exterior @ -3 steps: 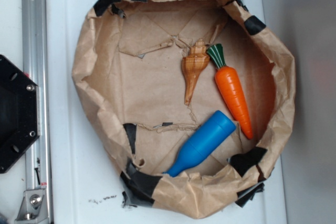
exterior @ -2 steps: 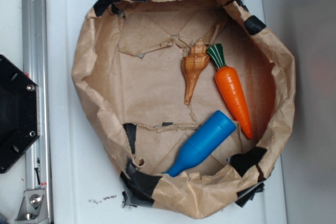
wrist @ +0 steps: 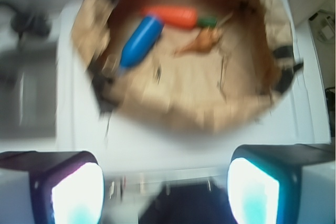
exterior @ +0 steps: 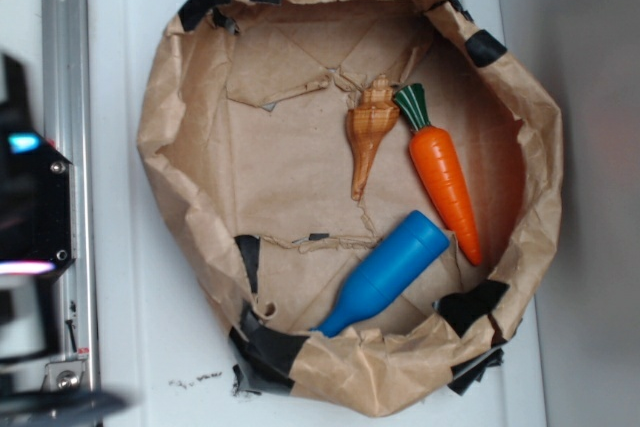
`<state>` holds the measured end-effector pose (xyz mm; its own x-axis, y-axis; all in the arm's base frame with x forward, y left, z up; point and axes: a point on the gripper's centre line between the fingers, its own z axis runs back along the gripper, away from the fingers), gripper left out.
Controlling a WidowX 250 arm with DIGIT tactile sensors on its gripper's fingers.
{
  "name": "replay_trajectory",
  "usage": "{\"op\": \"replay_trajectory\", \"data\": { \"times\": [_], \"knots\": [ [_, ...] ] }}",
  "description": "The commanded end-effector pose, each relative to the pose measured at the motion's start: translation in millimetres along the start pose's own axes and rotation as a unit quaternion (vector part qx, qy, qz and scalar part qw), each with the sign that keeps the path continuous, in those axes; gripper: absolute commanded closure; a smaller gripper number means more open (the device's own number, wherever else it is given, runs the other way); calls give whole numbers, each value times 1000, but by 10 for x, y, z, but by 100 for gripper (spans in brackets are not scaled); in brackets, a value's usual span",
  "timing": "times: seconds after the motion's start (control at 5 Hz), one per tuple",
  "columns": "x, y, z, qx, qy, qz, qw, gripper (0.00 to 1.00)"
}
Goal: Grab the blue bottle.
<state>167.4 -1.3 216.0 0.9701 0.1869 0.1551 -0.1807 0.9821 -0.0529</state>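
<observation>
Wrist view: your tool sits at the bottom of the frame with its 2 pads spread wide and nothing between them. The blue bottle lies well ahead of the tool and to the left of its centreline, inside the brown paper bag. The near wall of the bag stands between tool and bottle, so you likely must reach over that rim, not through it.

Exterior view: the blue bottle lies on its side, its long axis running diagonally. Seen from the tool, the narrow neck points toward you and leftward, close to the taped rim; the wide base points away. A grasp across the wide body probably calls for turning the pads square to that diagonal.

Contents of the brown paper bag: 3 things. Beyond the bottle lies the orange carrot, its tip near the bottle's base. The striped seashell lies just beside the carrot. The bag rests on a white surface.
</observation>
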Motion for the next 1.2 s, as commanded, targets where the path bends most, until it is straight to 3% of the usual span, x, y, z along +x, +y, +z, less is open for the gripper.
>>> {"op": "replay_trajectory", "data": {
  "times": [0.0, 0.2, 0.4, 0.6, 0.8, 1.0],
  "knots": [
    [872, 320, -531, -38, -12, 158, 987, 0],
    [992, 345, -920, -20, 14, 191, 981, 0],
    [969, -34, -1262, 37, 34, 169, 984, 0],
    [968, -316, -1504, 54, 54, 177, 981, 0],
    [999, -376, -1745, 47, 77, 187, 978, 0],
    [955, -485, -1917, 13, 94, 173, 980, 0]
  ]
}}
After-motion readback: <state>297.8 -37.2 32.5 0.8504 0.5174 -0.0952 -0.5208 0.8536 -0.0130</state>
